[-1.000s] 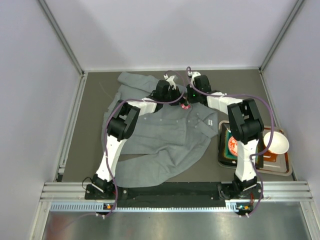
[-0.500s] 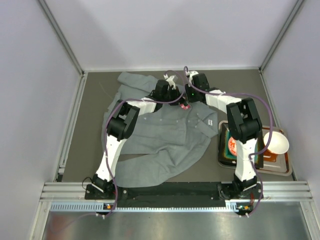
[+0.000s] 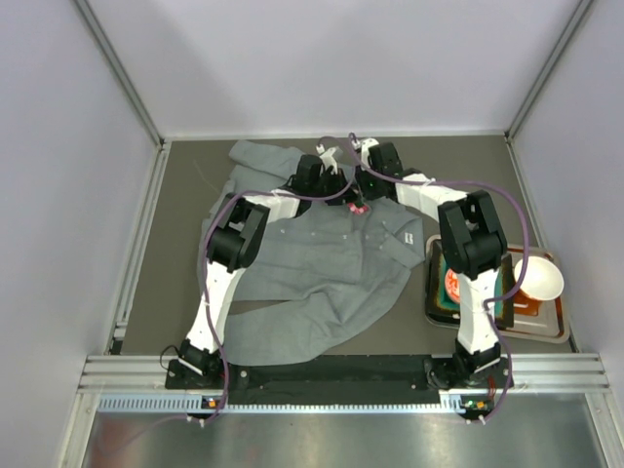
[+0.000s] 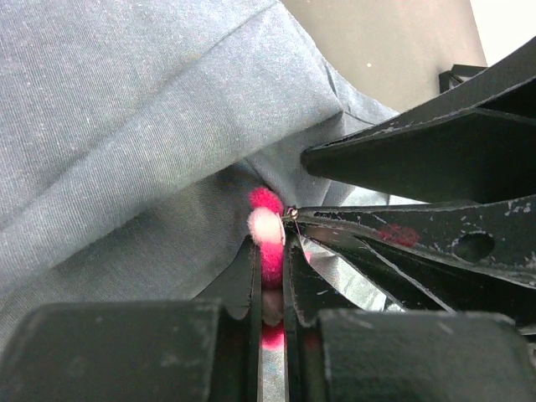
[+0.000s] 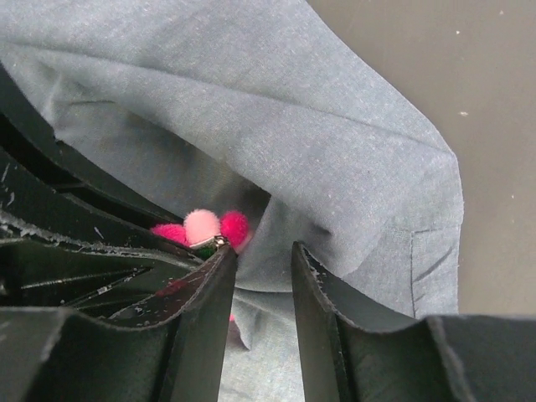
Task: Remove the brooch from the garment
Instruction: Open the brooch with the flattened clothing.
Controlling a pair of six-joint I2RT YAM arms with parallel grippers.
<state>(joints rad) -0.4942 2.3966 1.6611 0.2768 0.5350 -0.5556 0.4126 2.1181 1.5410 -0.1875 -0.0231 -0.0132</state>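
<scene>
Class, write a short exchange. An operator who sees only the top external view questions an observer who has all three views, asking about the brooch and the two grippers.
Operator: From above, the brooch is just a pink speck. Is it gripped?
Observer: Yes. The left wrist view shows the left gripper shut on it.
Operator: And the other one, is it holding cloth?
Observer: No. The right wrist view shows the right gripper open, with nothing between its fingers. The grey fold of the garment lies beyond them.
</scene>
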